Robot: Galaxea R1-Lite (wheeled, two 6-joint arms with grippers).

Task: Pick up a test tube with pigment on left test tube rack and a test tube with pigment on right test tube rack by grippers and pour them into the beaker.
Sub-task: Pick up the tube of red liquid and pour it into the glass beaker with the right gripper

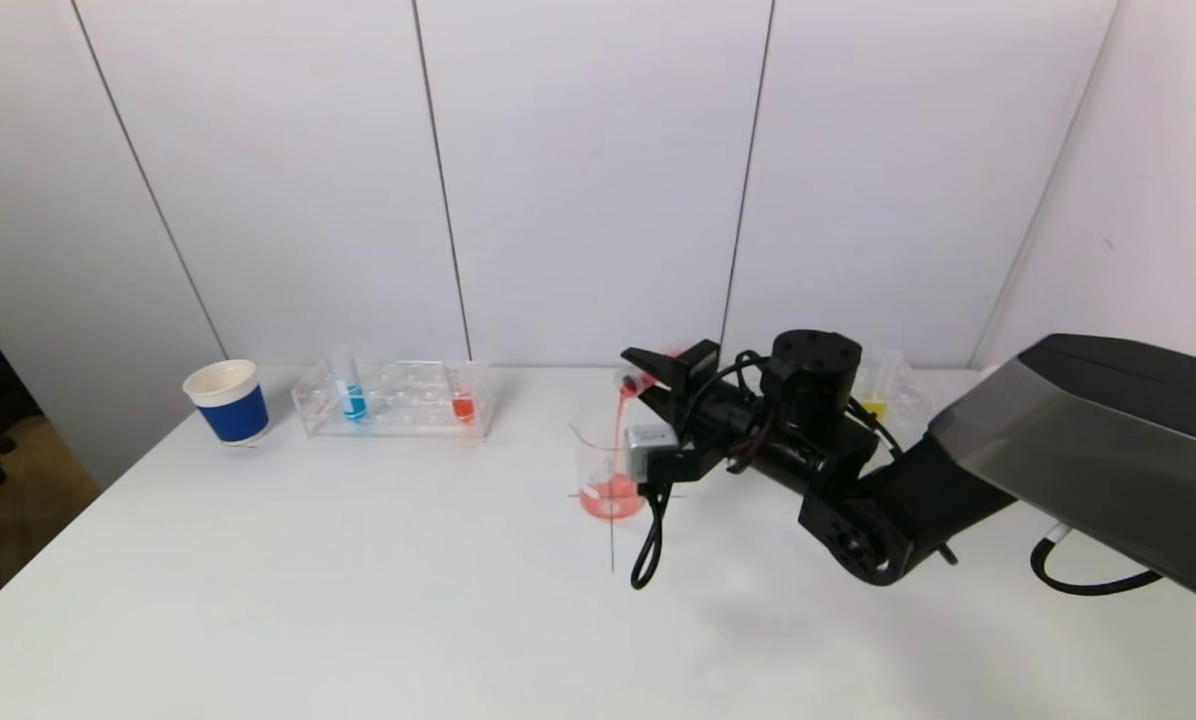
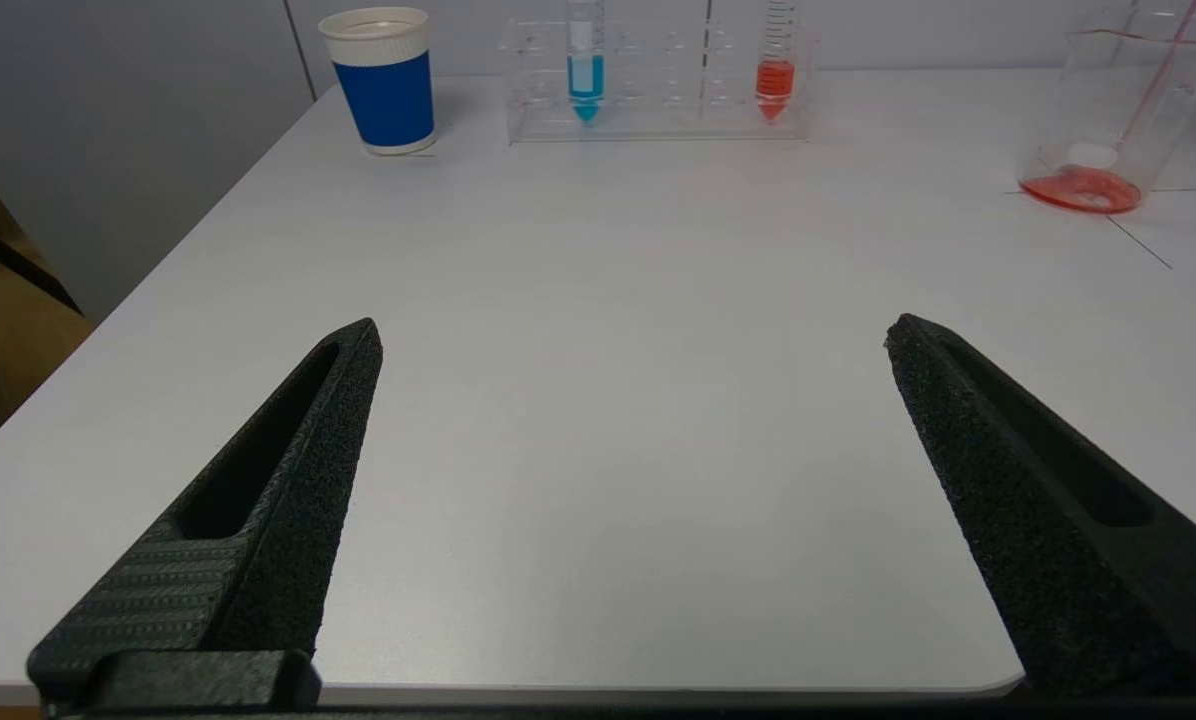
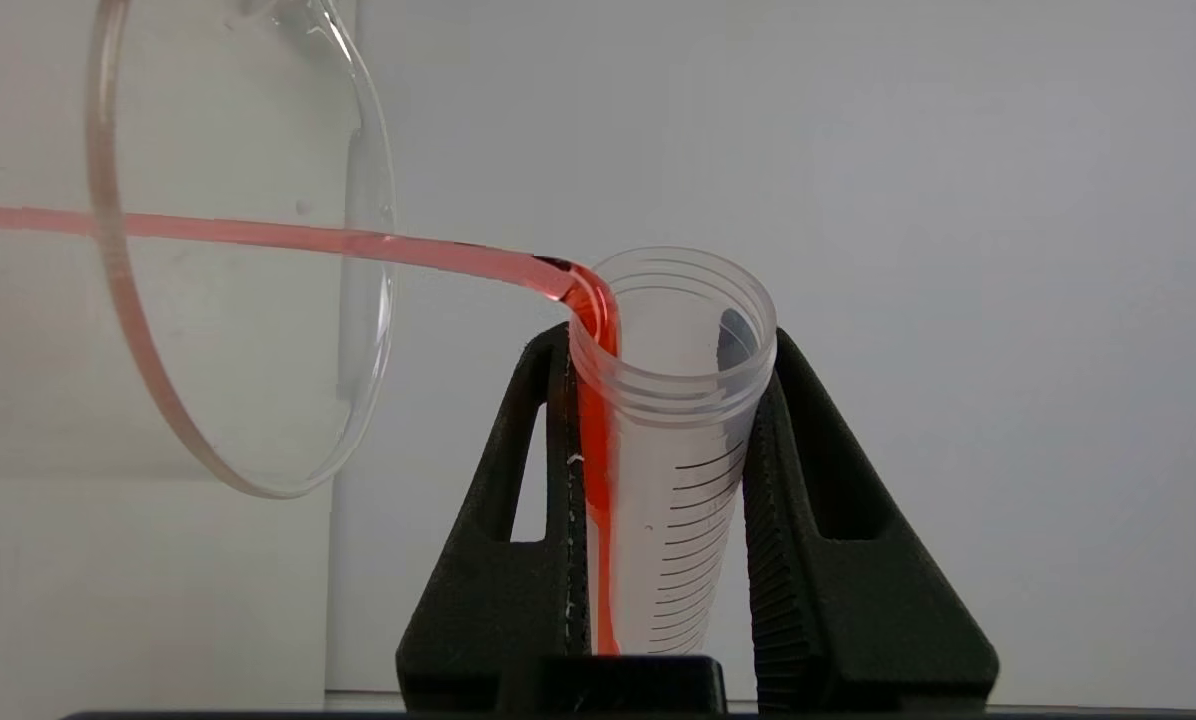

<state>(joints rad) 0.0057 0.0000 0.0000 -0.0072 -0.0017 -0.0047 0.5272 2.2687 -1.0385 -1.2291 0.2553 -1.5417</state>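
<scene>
My right gripper [image 1: 648, 375] is shut on a clear graduated test tube [image 3: 670, 450], tipped over the glass beaker [image 1: 606, 462]. A red stream [image 3: 258, 235] runs from the tube's mouth into the beaker, where red liquid [image 1: 610, 497] pools at the bottom. The left rack [image 1: 396, 398] holds a blue-pigment tube [image 1: 353, 400] and a red-pigment tube [image 1: 463, 404]. The right rack [image 1: 888, 392] stands behind my right arm with a yellow-pigment tube [image 1: 873, 407]. My left gripper [image 2: 633, 335] is open and empty above the table's near edge, out of the head view.
A blue and white paper cup [image 1: 228, 401] stands left of the left rack. A black cable [image 1: 648, 540] loops down from my right wrist above the table in front of the beaker. A thin cross is marked on the table under the beaker.
</scene>
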